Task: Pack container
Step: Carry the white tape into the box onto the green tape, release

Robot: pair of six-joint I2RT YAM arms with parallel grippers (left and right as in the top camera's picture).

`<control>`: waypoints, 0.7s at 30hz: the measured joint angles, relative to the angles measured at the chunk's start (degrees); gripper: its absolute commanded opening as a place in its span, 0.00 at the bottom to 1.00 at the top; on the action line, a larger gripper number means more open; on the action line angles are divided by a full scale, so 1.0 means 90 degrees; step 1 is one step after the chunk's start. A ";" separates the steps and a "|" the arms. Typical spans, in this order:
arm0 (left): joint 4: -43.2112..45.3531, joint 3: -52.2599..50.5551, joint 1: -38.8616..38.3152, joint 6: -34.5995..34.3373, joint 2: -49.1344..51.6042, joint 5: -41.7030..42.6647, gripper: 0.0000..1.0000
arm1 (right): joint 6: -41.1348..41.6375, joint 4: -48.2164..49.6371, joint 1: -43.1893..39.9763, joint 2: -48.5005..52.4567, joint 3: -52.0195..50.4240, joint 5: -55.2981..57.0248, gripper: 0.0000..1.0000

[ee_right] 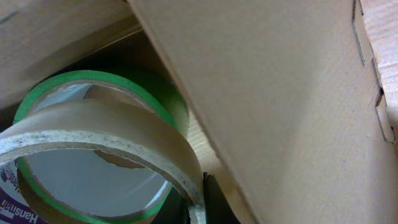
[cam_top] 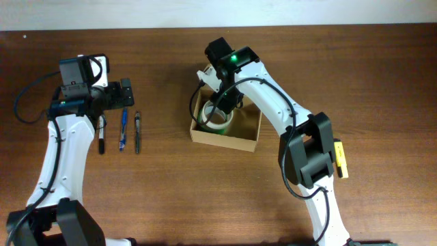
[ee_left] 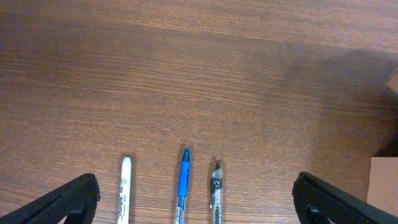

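Observation:
The tan cardboard container (cam_top: 225, 141) stands open mid-table, its flap lid (cam_top: 207, 74) raised at the back. My right gripper (cam_top: 222, 108) is down inside it, shut on the wall of a tan tape roll (cam_top: 218, 121). In the right wrist view the fingers (ee_right: 202, 202) pinch that roll (ee_right: 124, 130), which lies over a green tape roll (ee_right: 93, 81), beside a cardboard wall (ee_right: 267, 93). My left gripper (cam_top: 125, 93) is open and empty above three pens. In the left wrist view its fingers (ee_left: 196, 190) straddle them.
A white-barrelled marker (cam_top: 101, 133) (ee_left: 124, 186), a blue pen (cam_top: 123, 130) (ee_left: 184, 180) and a clear pen (cam_top: 137, 132) (ee_left: 216, 186) lie side by side at the left. A corner of the container (ee_left: 382, 186) shows at the right. A yellow object (cam_top: 339, 160) lies by the right arm.

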 measured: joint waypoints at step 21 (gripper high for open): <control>0.0002 0.0000 0.0000 0.0000 0.0000 0.0000 0.99 | 0.0185 -0.0877 -0.0044 -0.1423 0.0299 0.0194 0.60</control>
